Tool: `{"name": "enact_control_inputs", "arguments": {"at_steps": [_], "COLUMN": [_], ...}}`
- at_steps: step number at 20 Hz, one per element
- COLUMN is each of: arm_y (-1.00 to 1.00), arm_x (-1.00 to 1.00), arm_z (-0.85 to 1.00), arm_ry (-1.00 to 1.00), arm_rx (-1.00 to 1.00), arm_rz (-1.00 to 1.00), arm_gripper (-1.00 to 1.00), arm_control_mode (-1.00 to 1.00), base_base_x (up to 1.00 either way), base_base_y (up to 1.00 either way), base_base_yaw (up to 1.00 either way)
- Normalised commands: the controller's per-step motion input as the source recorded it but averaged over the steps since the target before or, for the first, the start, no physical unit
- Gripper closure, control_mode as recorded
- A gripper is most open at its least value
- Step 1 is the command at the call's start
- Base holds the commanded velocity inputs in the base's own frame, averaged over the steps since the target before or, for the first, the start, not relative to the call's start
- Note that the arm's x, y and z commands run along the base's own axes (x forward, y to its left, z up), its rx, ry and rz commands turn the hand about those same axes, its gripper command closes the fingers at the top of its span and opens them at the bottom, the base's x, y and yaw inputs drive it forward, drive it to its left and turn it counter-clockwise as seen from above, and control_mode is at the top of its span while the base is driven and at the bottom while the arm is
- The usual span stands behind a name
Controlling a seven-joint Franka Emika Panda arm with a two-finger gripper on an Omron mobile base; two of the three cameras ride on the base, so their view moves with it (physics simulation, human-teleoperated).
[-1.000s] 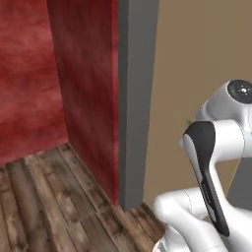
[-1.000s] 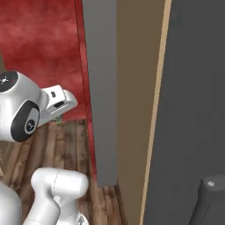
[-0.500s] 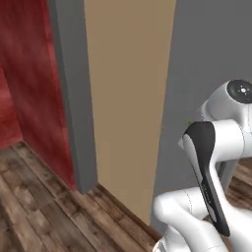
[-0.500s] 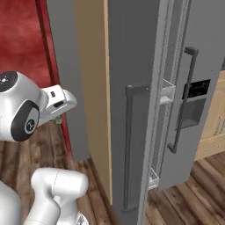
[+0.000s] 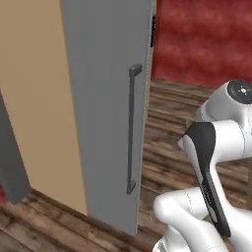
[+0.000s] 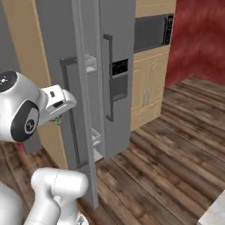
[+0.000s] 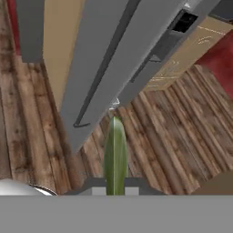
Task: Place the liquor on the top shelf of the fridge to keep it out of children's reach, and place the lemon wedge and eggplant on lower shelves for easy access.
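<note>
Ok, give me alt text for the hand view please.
A thin yellow-green lemon wedge stands pinched in the pincer, above brown wooden floorboards. Beyond it rises the tall grey fridge with long dark bar handles.

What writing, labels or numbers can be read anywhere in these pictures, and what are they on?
None can be read.
Dispenser panel on the fridge: dark, with no legible marks.
Strip at the right edge of the wall oven: pale specks, too small and blurred to read.
Lemon wedge in the fingers: no label.
</note>
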Motion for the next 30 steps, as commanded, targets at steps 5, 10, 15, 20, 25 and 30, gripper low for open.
{"name": "enact_control_inputs", "arguments": {"at_steps": [5,10,15,20,25,30], "arm_y": [0.00,0.00,0.00,0.00,0.00,0.00], "arm_x": [0.00,0.00,0.00,0.00,0.00,0.00], "arm_z": [0.00,0.00,0.00,0.00,0.00,0.00], "arm_ry": [0.00,0.00,0.00,0.00,0.00,0.00], "arm_rx": [0.00,0.00,0.00,0.00,0.00,0.00], "arm_rz": [0.00,0.00,0.00,0.00,0.00,0.00], "arm_gripper": [1.00,1.00,1.00,1.00,1.00,1.00], "arm_control_mode": [1.00,1.00,1.00,1.00,1.00,1.00], "base_base_x": [-0.06,0.08,0.42,0.37,0.71,0.99], "base_base_y": [-0.73,-0.64,-0.14,0.12,0.24,0.18], "base_base_yaw": [-0.57,-0.51,-0.35,-0.09,0.00,0.02]}}
